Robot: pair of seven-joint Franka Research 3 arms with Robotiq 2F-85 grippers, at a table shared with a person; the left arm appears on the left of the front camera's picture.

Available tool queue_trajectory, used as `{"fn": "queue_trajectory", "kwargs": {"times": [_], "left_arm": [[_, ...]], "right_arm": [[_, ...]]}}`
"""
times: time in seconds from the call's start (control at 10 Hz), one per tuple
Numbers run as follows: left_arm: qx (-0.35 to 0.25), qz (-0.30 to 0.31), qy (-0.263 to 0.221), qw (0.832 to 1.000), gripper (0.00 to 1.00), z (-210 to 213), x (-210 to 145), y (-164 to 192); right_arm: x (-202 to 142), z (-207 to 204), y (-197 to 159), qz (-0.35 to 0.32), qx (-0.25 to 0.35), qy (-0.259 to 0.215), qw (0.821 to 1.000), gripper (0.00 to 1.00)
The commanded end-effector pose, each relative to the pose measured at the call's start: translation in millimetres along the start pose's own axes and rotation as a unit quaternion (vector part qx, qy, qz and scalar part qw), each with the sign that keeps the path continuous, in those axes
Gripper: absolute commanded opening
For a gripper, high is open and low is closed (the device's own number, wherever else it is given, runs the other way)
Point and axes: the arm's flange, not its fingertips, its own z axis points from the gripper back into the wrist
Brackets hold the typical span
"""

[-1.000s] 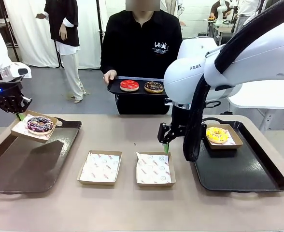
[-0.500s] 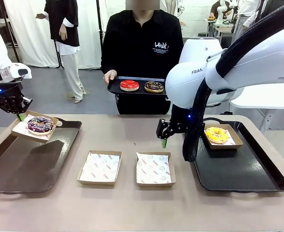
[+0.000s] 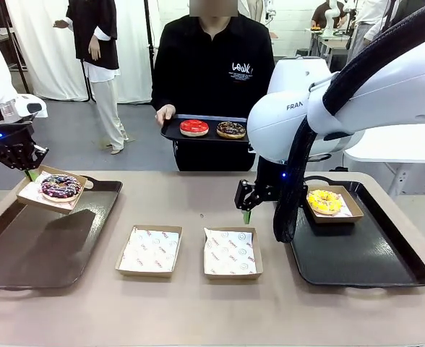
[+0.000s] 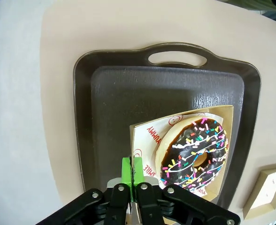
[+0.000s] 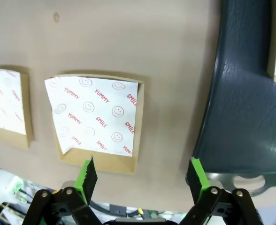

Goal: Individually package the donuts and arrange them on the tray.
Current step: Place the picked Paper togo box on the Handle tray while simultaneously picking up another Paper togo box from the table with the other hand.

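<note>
My left gripper (image 3: 26, 170) is shut on the rim of a cardboard box (image 4: 142, 140) that holds a dark purple sprinkled donut (image 4: 194, 152), hanging tilted over the left tray's (image 3: 32, 253) far end. The same donut (image 3: 59, 186) shows in the front view. A yellow donut (image 3: 324, 201) sits boxed on the right tray (image 3: 364, 264). My right gripper (image 3: 247, 211) hangs open above the table beside that tray, over an empty paper-lined box (image 5: 95, 117). In the right wrist view that gripper (image 5: 142, 174) holds nothing. A person holds a small tray (image 3: 170, 131) with a red donut (image 3: 194, 127) and a chocolate donut (image 3: 230, 130).
Two empty lined boxes (image 3: 149, 251) (image 3: 231, 252) lie side by side mid-table. The right arm's white body (image 3: 357, 94) looms over the right tray. The left tray's floor (image 4: 128, 98) under the held box is bare. Another person stands far back left.
My right gripper has stayed at the same height and the right arm has shifted a little. The left gripper and its box have stayed put.
</note>
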Motion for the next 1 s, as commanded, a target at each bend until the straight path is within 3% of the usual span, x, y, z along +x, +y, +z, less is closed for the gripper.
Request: {"fn": "queue_trajectory", "kwargs": {"times": [0.0, 0.3, 0.9], "left_arm": [[-0.006, 0.013, -0.007, 1.0, 0.01, -9.3, 0.9, 0.7], [-0.011, 0.028, -0.013, 0.999, 0.01, -17.8, 5.2, 4.3], [-0.008, 0.012, -0.009, 1.0, 0.01, -36.0, 26.8, 6.7]], "right_arm": [[-5.9, -10.9, 7.6, -0.057, -0.024, -0.042, 0.997, 1.0], [-15.2, -30.6, 12.0, -0.084, -0.033, -0.049, 0.995, 1.0], [-20.6, -61.6, 2.3, -0.04, -0.004, -0.023, 0.999, 1.0]]}}
